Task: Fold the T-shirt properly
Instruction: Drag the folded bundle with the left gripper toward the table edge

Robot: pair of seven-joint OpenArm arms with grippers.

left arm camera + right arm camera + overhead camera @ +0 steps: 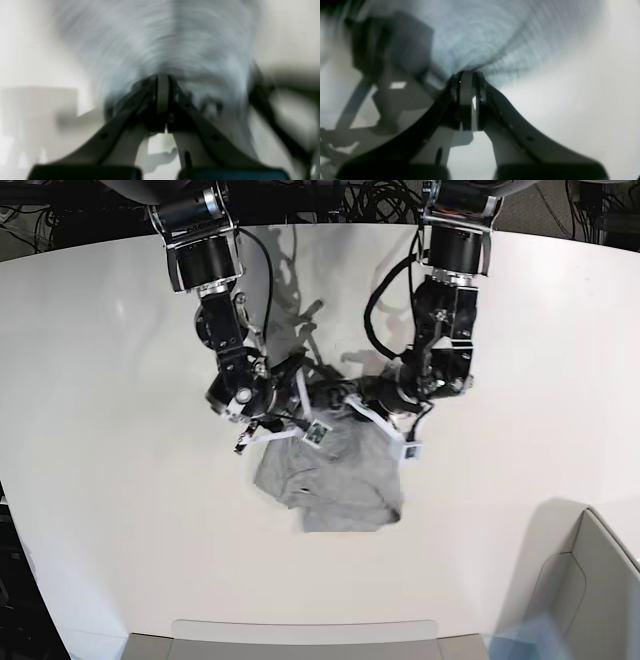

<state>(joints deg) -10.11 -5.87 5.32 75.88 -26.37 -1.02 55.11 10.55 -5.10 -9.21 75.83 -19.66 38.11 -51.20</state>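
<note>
The light grey T-shirt (330,475) hangs bunched over the middle of the white table (110,380), its lower part resting on the surface. My right gripper (298,427) is shut on its upper left edge and my left gripper (378,418) on its upper right edge. The left wrist view is blurred: the left gripper (162,81) has its jaws pressed together, with the T-shirt (160,37) spreading beyond them and dark lettering low at the right. In the right wrist view, the right gripper (467,77) pinches the T-shirt (475,32) at its tips.
A grey bin (590,580) stands at the table's front right corner. A grey tray edge (300,632) lies along the front. Black cables (330,195) run behind the table. The other arm (387,42) shows dark at the left of the right wrist view.
</note>
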